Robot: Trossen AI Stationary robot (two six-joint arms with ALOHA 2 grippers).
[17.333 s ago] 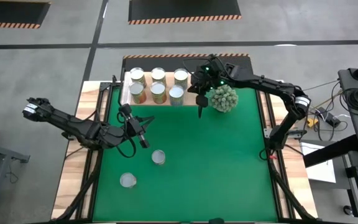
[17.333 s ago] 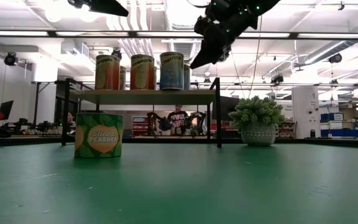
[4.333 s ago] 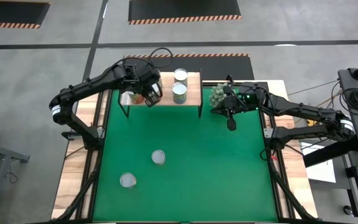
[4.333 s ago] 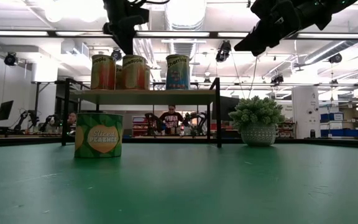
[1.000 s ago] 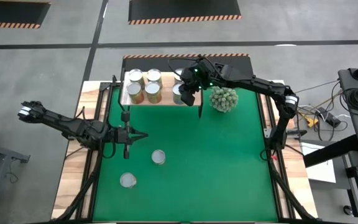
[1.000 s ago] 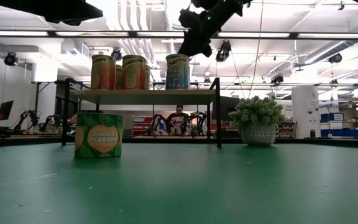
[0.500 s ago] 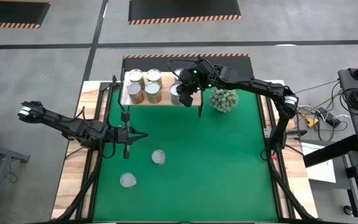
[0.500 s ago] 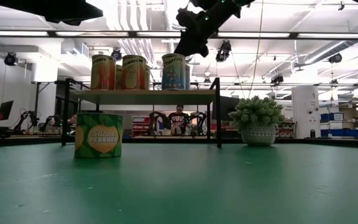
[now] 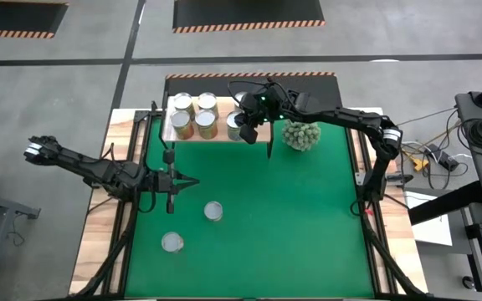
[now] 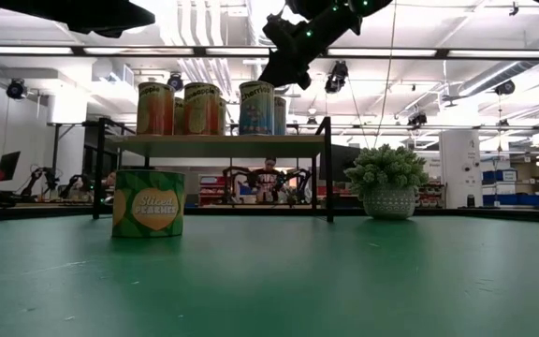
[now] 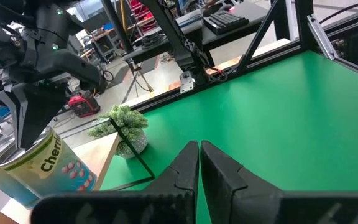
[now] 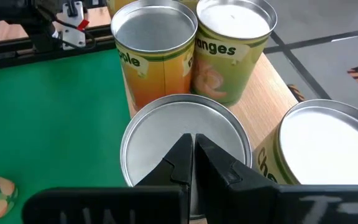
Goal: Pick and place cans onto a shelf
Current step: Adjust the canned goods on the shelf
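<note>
The wooden shelf stands at the table's far edge and carries several cans. My right gripper is shut over the silver top of a blue-labelled can at the shelf's near edge. A second blue can stands just beside it, and four cans stand farther left. Two more cans stand on the green mat; one shows in the low view. My left gripper is shut and empty, high over the mat's left part. My right gripper rests its shut fingertips on the blue can's silver top, inside the rim. The fingers come from above, slanting down from the table's right side. The can stands upright on the shelf board.
A spiky green plant in a pot stands on the mat just right of the shelf, under my right arm. The shelf's black legs reach down to the mat. The mat's middle and right part are bare.
My right gripper has moved a little toward the table's left edge, staying shut. The blue can under it has slid left along the shelf, still upright, uncovering the second blue can behind it in the low view.
</note>
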